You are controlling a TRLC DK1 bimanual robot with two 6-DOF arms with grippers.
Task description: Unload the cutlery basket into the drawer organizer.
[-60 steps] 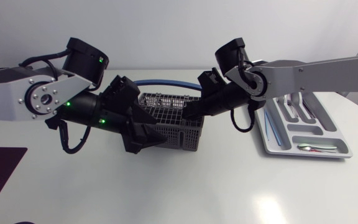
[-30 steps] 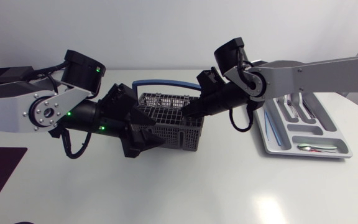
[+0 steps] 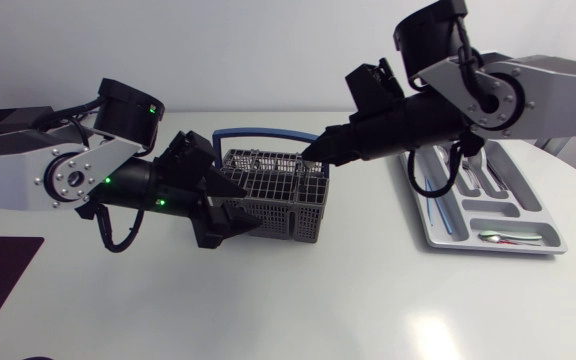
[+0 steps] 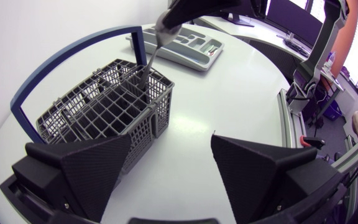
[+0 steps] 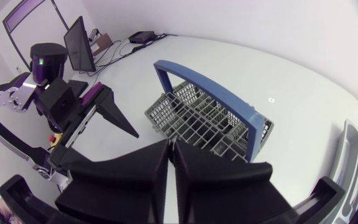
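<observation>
Basket (image 3: 278, 195) just beside wide-open left gripper (image 4: 171, 137) | organizer (image 3: 543, 235) well apart | right gripper (image 3: 308, 155) pinching grey utensil (image 4: 149, 53) | utensil's lower end hidden among basket cells, kind unclear

Basket (image 3: 278, 200): grey wire mesh, upright mid-table, blue hoop handle (image 3: 268, 131) standing up. Silver utensil (image 4: 149, 59): tilted, lower end inside a cell at the basket's 3 o'clock end, upper end pinched in the right gripper (image 3: 316, 153). Organizer (image 3: 488, 247): grey compartmented tray, flat, well apart at 3 o'clock of the basket. Silver piece (image 3: 508, 238) lies in its 6 o'clock cross slot, thin bluish piece (image 3: 434, 198) in the 9 o'clock long slot.
</observation>
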